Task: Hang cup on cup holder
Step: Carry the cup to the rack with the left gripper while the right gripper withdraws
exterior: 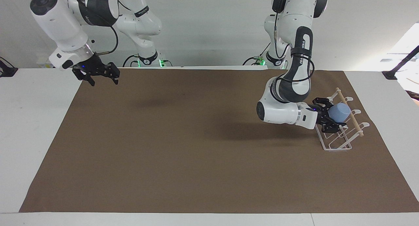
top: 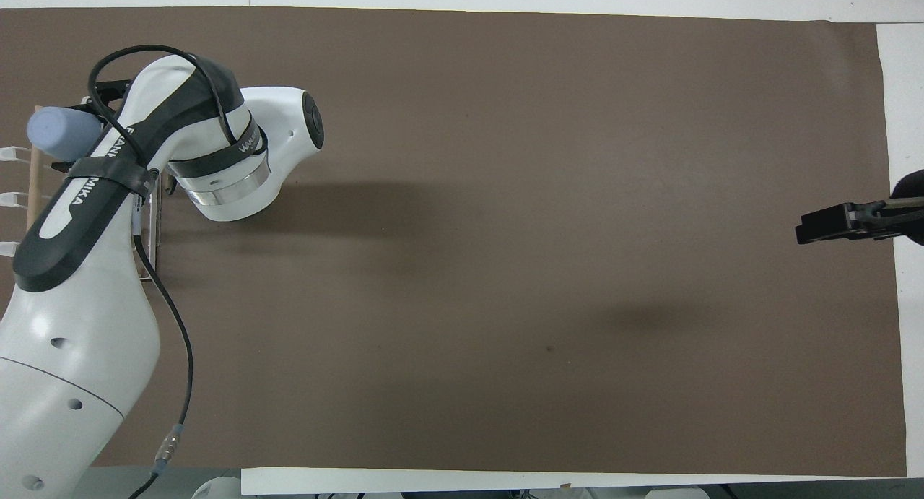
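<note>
Gripping the cup (exterior: 339, 112), the left gripper (exterior: 330, 118) held it at the cup holder (exterior: 337, 144); right gripper (exterior: 100, 76) moved away, fingers spread.

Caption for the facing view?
Left gripper sets cup on cup holder; right gripper moves away.

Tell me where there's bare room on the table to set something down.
The brown mat is bare from the cup holder to the right arm's end. It is crowded only at the holder, where the left pincer has the cup. The right pincer is moving out over the mat's edge.
</note>
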Controlling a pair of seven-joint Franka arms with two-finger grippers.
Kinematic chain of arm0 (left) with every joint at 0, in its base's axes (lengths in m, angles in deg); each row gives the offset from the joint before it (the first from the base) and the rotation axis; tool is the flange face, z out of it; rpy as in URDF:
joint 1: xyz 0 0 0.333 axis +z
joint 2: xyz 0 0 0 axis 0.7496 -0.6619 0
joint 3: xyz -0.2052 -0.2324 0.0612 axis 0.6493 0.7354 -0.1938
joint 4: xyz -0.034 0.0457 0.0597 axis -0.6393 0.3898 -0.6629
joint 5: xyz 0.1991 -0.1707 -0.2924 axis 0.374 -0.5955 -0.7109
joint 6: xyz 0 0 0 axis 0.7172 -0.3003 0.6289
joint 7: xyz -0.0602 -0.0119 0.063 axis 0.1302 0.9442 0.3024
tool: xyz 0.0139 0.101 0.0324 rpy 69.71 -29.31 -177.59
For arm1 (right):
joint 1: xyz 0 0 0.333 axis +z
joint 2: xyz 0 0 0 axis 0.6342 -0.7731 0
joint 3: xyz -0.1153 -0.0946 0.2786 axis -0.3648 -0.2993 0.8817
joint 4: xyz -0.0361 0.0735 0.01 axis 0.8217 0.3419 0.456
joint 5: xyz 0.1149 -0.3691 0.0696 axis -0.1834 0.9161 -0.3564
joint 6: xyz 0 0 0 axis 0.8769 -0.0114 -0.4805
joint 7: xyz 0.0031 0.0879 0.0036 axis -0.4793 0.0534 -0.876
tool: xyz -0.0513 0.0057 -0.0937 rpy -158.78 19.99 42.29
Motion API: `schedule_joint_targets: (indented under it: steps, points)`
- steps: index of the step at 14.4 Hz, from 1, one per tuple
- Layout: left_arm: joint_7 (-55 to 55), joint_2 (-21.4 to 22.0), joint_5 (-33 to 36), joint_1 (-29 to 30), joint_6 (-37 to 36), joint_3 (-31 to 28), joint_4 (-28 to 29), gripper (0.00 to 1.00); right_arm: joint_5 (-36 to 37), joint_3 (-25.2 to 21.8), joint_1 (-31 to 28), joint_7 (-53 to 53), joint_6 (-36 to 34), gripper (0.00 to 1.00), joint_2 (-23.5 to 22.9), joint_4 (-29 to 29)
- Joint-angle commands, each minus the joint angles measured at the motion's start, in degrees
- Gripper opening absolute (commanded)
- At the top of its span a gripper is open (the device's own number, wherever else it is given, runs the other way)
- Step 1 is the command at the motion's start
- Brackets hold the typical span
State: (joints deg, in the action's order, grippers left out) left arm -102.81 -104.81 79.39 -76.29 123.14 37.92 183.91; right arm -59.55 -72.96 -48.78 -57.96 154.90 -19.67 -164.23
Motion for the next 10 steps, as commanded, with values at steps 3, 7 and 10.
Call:
schedule_joint_targets:
  steps: [3,7,10]
  points:
    - [-0.67,0.41,4.49,0.83,-0.46,0.45,1.07,0.00,2.20,0.57,-0.95,-0.70,-15.08,1.00,-4.87,16.95]
    - [-0.67,0.41,5.20,2.86,2.96,0.45,2.12,0.00,2.81,0.48,-2.09,-0.79,-16.26,1.00,-5.85,18.31]
    - [-0.76,0.41,5.29,3.56,3.76,0.54,2.56,0.00,2.99,0.57,-2.62,-0.70,-13.97,1.00,-4.18,14.01]
